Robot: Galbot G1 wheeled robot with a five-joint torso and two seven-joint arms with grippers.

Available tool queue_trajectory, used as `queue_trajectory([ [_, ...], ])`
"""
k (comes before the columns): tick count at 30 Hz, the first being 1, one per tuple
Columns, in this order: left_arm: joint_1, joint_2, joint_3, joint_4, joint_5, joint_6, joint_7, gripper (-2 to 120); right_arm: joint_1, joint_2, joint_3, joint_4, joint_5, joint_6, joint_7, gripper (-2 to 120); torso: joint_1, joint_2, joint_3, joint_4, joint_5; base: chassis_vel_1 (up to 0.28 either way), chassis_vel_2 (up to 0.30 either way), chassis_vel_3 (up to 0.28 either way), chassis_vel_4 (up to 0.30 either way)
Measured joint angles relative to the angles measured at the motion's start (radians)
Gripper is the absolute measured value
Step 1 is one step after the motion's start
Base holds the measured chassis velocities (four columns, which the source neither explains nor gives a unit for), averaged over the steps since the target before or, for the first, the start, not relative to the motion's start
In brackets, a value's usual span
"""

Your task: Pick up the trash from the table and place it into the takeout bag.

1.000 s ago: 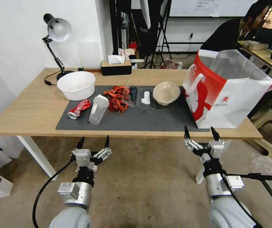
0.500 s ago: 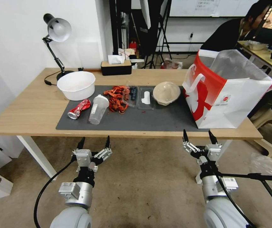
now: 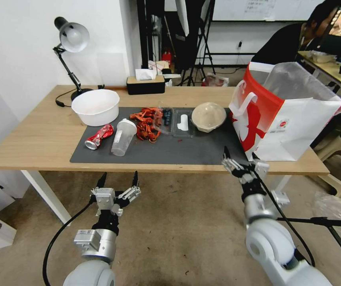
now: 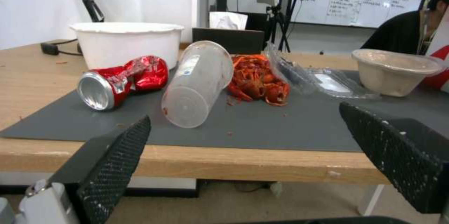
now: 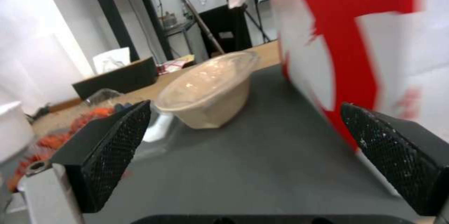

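Note:
Trash lies on the dark mat of the table [image 3: 39, 135]: a crushed red can [image 3: 99, 136] [image 4: 122, 80], a clear shaker cup [image 3: 122, 137] [image 4: 199, 81] on its side, a heap of red-orange scraps [image 3: 146, 123] [image 4: 257, 80] and a beige lidded bowl [image 3: 209, 116] [image 5: 210, 90]. The takeout bag [image 3: 285, 115] [image 5: 355, 41] stands open at the mat's right end. My right gripper [image 3: 239, 155] [image 5: 245, 104] is open at the table's front edge, beside the bag's near corner and facing the bowl. Below the edge, my left gripper [image 3: 117, 178] [image 4: 244, 112] hangs open, facing the can and cup.
A white tub [image 3: 95, 106], a desk lamp [image 3: 72, 37] and a black tissue box [image 3: 145, 84] stand at the table's back. A clear plastic tray [image 3: 180, 124] lies between the scraps and the bowl. Bare floor lies under both arms.
My right gripper has moved forward and left, from short of the table edge to it beside the bag. The left arm has hardly moved.

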Motion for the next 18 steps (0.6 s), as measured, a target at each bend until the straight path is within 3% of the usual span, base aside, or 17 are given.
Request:
queue_trajectory([
  [8,0.006,-0.002,-0.003,-0.005,0.002,-0.003,0.000,100,0.242,0.020,-0.070,-0.119,0.234,-0.064,0.060,100,0.000,0.000,0.000,0.0001,-0.0001,0.000,0.000,0.000,0.000],
  [18,0.010,-0.008,-0.008,-0.005,0.003,-0.009,-0.002,100,0.385,0.066,-0.110,-0.260,0.359,-0.100,0.099,100,0.000,0.000,0.000,0.0000,-0.0002,0.000,0.000,0.000,0.000],
])
